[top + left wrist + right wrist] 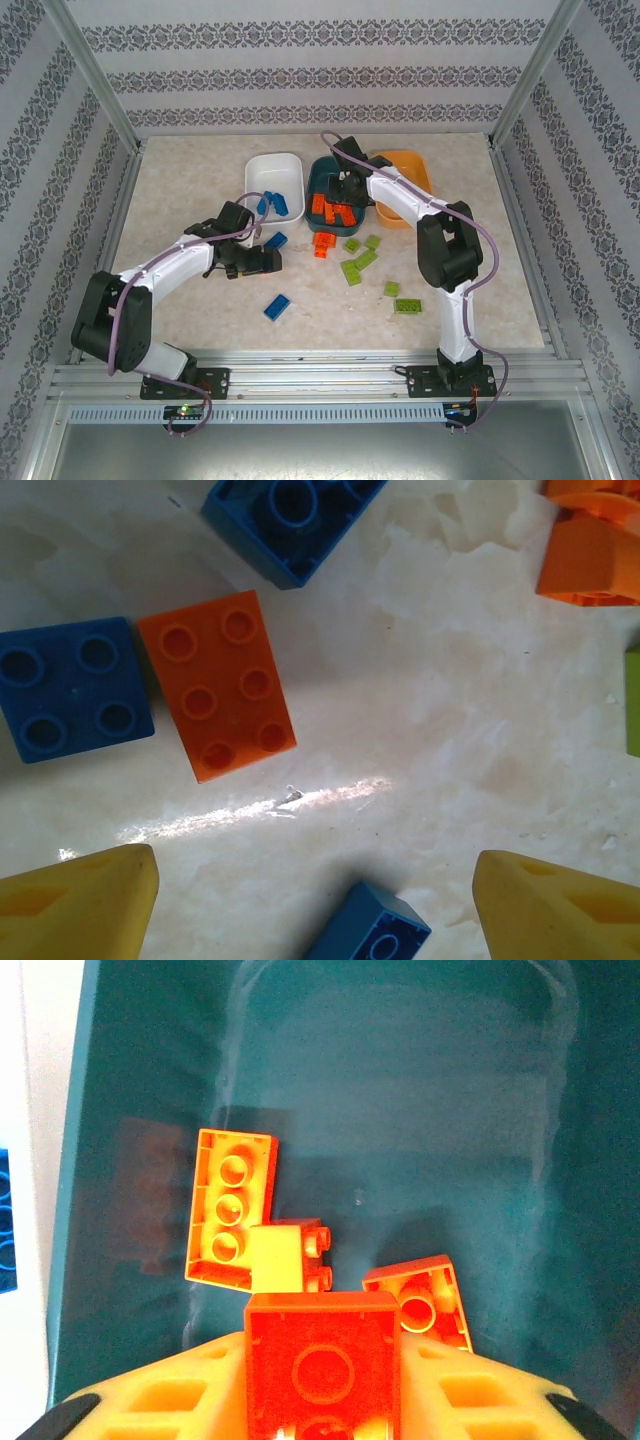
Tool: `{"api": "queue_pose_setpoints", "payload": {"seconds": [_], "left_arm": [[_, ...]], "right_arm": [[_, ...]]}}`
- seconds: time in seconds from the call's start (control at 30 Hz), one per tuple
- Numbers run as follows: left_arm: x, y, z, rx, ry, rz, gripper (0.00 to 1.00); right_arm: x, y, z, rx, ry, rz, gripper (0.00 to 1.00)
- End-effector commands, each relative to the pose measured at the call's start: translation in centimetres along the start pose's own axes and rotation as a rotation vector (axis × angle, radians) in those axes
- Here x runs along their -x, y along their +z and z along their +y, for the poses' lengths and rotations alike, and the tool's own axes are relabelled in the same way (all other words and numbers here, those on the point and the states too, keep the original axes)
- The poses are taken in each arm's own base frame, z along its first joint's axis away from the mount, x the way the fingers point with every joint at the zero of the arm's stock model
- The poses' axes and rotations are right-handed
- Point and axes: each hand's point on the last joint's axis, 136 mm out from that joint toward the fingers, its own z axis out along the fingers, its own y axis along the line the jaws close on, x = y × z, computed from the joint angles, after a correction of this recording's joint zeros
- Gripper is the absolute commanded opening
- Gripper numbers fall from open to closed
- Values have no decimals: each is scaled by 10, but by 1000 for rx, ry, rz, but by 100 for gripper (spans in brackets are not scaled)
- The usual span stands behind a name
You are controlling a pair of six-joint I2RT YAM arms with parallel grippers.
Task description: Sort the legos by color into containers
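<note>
Two claws: right claw is gripping an orange brick over the teal tray, left claw is hovering open.

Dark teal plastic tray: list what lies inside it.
Three orange-red studded bricks lie inside; the right pincer holds a fourth brick above. The tray floor under it is hidden.

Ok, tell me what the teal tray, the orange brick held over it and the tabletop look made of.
The teal tray looks like smooth moulded plastic, glossy: its floor shows faint reflections. The orange brick looks like hard plastic with a slight sheen and crisp moulded edges. The tabletop is cream and marbled with a bright glare streak: polished stone or printed laminate, cannot tell which.
</note>
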Motion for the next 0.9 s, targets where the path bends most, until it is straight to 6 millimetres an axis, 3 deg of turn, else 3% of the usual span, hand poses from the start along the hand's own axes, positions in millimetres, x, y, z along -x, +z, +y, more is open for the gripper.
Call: {"api": "queue_pose_setpoints", "payload": {"seconds": [0.0, 0.2, 0.43, 0.73, 0.87], "left_arm": [[7, 6, -3, 8, -4, -19, 81], [6, 17, 1, 31, -8, 7, 81], [17, 25, 3, 60, 7, 13, 80], [29, 37, 16, 152, 23, 27, 68], [33, 39, 19, 186, 34, 25, 63]], "right_arm": [[-2, 10, -5, 6, -4, 23, 40], [-2, 8, -5, 12, -3, 23, 42], [-3, -2, -3, 25, -2, 15, 52], [-9, -53, 3, 91, 15, -50, 53], [-21, -79, 7, 133, 28, -80, 54]]}}
